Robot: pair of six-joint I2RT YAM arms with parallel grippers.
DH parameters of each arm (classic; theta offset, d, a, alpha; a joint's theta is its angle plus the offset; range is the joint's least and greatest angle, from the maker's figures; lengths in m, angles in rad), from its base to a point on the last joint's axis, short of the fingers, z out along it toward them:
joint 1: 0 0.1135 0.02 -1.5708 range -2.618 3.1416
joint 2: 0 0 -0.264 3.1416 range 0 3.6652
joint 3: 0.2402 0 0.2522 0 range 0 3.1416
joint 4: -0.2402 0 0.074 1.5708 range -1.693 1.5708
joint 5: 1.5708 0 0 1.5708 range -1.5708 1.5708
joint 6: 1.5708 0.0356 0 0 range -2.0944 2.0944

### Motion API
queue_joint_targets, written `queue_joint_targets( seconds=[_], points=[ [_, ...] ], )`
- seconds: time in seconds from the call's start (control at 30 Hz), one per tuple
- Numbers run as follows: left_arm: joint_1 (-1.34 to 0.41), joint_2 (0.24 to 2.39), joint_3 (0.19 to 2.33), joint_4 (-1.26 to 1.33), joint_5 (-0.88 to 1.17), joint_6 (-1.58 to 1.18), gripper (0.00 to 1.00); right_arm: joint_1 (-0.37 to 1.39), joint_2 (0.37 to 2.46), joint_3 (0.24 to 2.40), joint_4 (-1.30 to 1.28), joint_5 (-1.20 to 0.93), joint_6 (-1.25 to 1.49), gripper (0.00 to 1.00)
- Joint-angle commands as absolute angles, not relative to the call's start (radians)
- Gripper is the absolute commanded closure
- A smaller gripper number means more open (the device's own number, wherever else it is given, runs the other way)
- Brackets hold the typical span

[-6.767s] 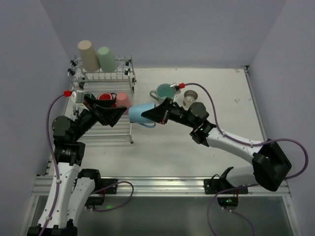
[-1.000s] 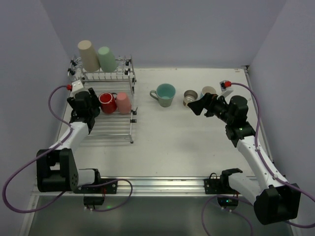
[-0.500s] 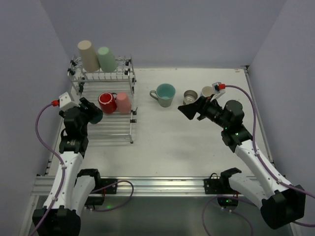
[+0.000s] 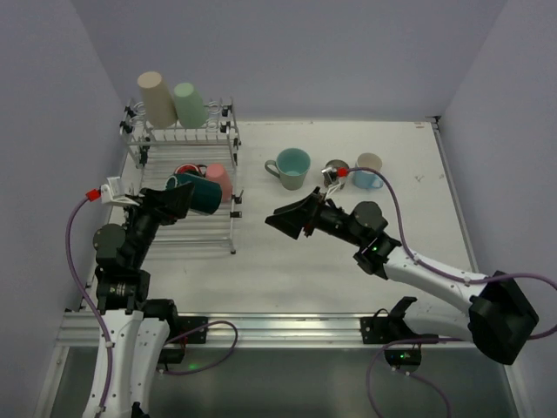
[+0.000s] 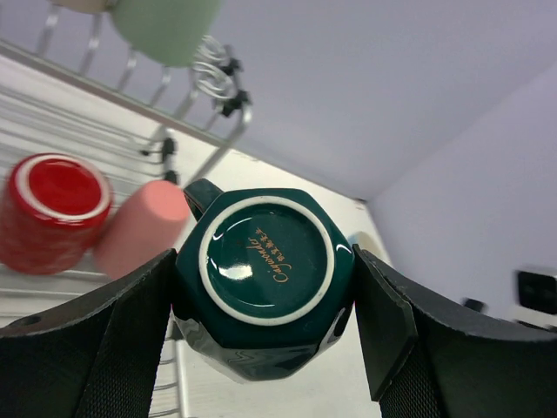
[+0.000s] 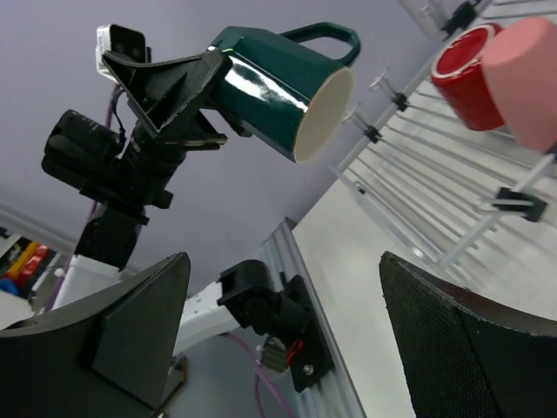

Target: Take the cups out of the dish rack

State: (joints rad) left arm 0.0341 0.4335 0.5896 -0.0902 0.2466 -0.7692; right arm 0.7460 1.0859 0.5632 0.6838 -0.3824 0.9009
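My left gripper [image 4: 186, 197] is shut on the dark green mug [image 4: 198, 192] and holds it on its side above the dish rack [image 4: 228, 233]. In the left wrist view the mug's base [image 5: 265, 261] faces the camera between the fingers [image 5: 104, 340]. A red cup [image 4: 184, 171] and a pink cup [image 4: 220, 180] lie in the rack. A beige cup [image 4: 156, 97] and a mint green cup [image 4: 185, 103] stand on its back tier. My right gripper [image 4: 280, 218] is open and empty, just right of the rack, facing the held mug [image 6: 278, 83].
On the table to the right stand a teal mug [image 4: 290, 166], a small grey-brown cup [image 4: 336, 170] and a light blue mug [image 4: 367, 178]. The right wrist view shows the red cup [image 6: 464, 71], the pink cup [image 6: 522, 83] and the table's front rail [image 6: 287, 313].
My left gripper has risen and moved right over the rack with the dark green mug. My right arm has swung left, away from the standing cups, towards the rack, still open.
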Motion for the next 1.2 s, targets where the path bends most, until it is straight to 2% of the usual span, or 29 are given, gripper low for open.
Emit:
queue_joint_targets(
  seconds=[0.0,0.13,0.43,0.6,0.73,0.8,0.83,0.87,0.9,0.93,0.97,1.0,1.03,1.1,1.13,1.17],
  points=[
    [0.012,0.408,0.572,0.141,0.434,-0.957,0.89,0.805,1.178,0.656,0.929,-0.350,0.946,0.08],
    [-0.021,0.391,0.551,0.238,0.469,-1.025,0.89,0.851,1.307,0.699,1.026,-0.341,1.006,0.09],
    [-0.055,0.377,0.491,0.359,0.514,-1.144,0.89,0.899,1.425,0.861,1.005,-0.390,1.026,0.10],
    [-0.064,0.370,0.460,0.397,0.517,-1.177,0.88,0.903,1.509,0.949,1.045,-0.428,1.095,0.14],
    [-0.071,0.376,0.457,0.408,0.517,-1.180,0.86,0.925,1.540,1.012,1.029,-0.413,1.103,0.27],
    [-0.077,0.379,0.456,0.417,0.518,-1.183,0.85,0.928,1.548,1.017,1.034,-0.394,1.107,0.45],
    [-0.078,0.379,0.456,0.416,0.518,-1.178,0.83,0.930,1.548,1.005,1.041,-0.382,1.112,0.54],
    [-0.078,0.377,0.456,0.414,0.518,-1.171,0.79,0.930,1.546,0.994,1.070,-0.371,1.114,0.73],
    [-0.080,0.377,0.462,0.397,0.518,-1.163,0.75,0.931,1.537,0.983,1.081,-0.362,1.115,0.80],
    [-0.080,0.377,0.466,0.387,0.518,-1.154,0.67,0.930,1.529,0.968,1.078,-0.344,1.112,0.90],
    [-0.081,0.379,0.471,0.376,0.520,-1.135,0.60,0.930,1.520,0.962,1.066,-0.331,1.105,0.96],
    [-0.083,0.383,0.479,0.352,0.522,-1.125,0.52,0.931,1.510,0.957,1.049,-0.324,1.079,1.00],
    [-0.083,0.385,0.485,0.342,0.523,-1.112,0.35,0.930,1.482,0.950,1.010,-0.304,1.062,1.00],
    [-0.084,0.399,0.509,0.306,0.535,-1.066,0.20,0.930,1.450,0.934,0.964,-0.278,1.013,1.00],
    [-0.083,0.406,0.523,0.289,0.538,-1.046,0.10,0.930,1.410,0.917,0.916,-0.270,0.991,1.00],
    [-0.083,0.414,0.537,0.269,0.543,-0.995,0.05,0.928,1.387,0.908,0.881,-0.258,0.968,1.00]
  ],
)
